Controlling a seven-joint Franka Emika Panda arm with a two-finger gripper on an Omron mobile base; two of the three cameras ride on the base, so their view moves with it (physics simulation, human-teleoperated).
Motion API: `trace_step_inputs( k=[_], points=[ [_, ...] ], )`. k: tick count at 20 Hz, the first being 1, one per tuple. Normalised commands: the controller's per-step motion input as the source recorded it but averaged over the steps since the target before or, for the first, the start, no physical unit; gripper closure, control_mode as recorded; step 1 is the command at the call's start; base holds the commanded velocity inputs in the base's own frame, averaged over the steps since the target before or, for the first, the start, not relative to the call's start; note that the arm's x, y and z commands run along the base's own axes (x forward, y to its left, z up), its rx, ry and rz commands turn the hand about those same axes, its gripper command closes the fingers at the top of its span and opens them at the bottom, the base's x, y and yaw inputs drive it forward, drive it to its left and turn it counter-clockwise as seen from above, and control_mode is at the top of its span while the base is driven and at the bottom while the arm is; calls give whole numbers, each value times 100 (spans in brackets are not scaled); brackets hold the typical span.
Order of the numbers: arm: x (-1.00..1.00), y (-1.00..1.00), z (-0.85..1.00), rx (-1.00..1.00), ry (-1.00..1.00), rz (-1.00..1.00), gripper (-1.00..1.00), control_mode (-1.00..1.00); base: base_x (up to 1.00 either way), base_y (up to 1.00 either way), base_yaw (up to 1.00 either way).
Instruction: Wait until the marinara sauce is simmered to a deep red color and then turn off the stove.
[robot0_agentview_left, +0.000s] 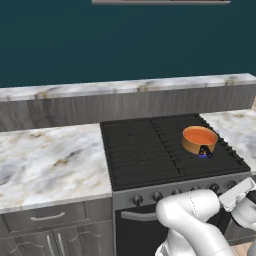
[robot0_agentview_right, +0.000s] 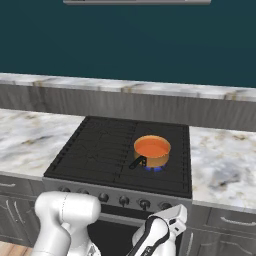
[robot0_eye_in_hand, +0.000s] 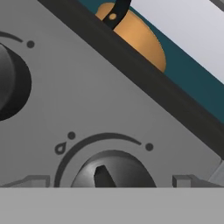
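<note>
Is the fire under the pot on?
On: small blue flames show under the pot on the stove.

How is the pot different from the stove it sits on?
The pot is small, round and copper-tan; the stove is wide, flat and black with dark grates. The pot holds orange-red marinara sauce; the stove carries a row of dark knobs along its grey front. The pot has one short dark handle; the stove has none on top. Both are cooking things.
</note>
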Motion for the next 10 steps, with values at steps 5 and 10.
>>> trace_step_inputs(
  k=[5,10],
  points=[
    [0,0,0,0,0,0,100,-100,0,0,0],
    [0,0,0,0,0,0,100,-100,0,0,0]
  ],
)
